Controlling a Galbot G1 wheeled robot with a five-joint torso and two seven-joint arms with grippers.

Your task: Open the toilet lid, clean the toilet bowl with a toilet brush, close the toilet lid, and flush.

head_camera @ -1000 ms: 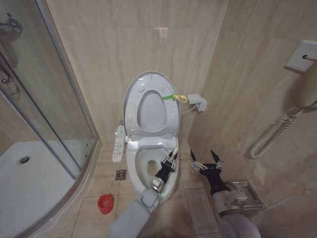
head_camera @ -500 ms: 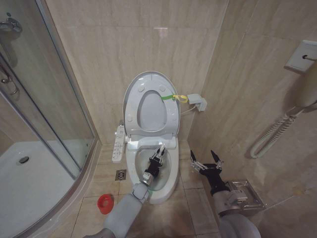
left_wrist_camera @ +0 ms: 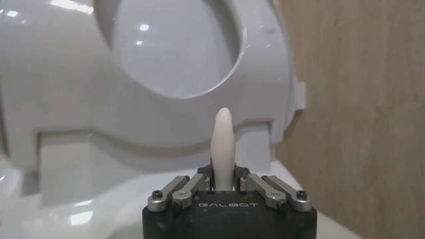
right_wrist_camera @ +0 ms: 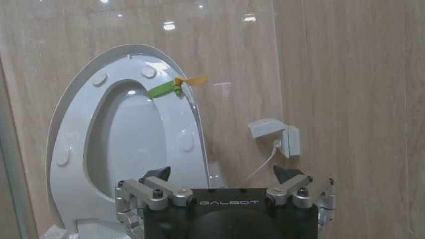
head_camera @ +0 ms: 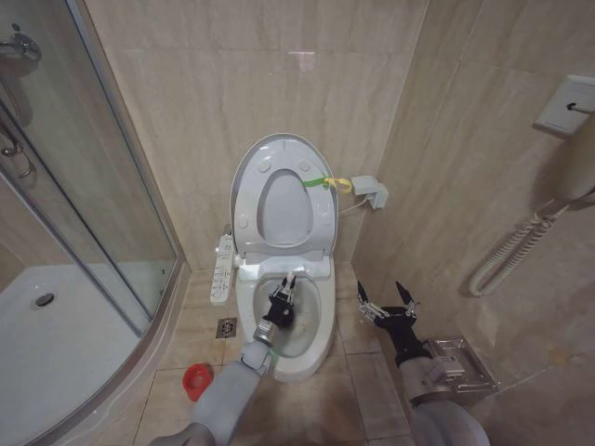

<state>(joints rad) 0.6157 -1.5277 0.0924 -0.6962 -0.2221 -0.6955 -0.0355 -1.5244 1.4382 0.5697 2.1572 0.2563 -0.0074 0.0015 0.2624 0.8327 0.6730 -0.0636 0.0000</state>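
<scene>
The toilet lid (head_camera: 284, 209) stands raised against the back wall, its glossy underside facing me, and fills the background behind my left wrist (left_wrist_camera: 172, 55). Below it the white toilet bowl (head_camera: 324, 316) lies uncovered. My left gripper (head_camera: 284, 295) hangs over the bowl's middle, shut on the toilet brush, whose white handle tip (left_wrist_camera: 222, 142) pokes up between the fingers. The brush's head is hidden under the gripper. My right gripper (head_camera: 386, 305) is open and idle above the floor to the right of the bowl, facing the raised lid (right_wrist_camera: 126, 144).
A red cup holder (head_camera: 196, 381) stands on the floor left of the bowl, near a floor drain (head_camera: 227, 327). A long white button panel (head_camera: 221, 269) flanks the toilet. The glass shower enclosure (head_camera: 84, 232) closes off the left. A metal rack (head_camera: 457, 364) sits low on the right.
My left gripper has carried the brush from the bowl's front right rim back and to the left, over the bowl's middle. The right arm has not moved.
</scene>
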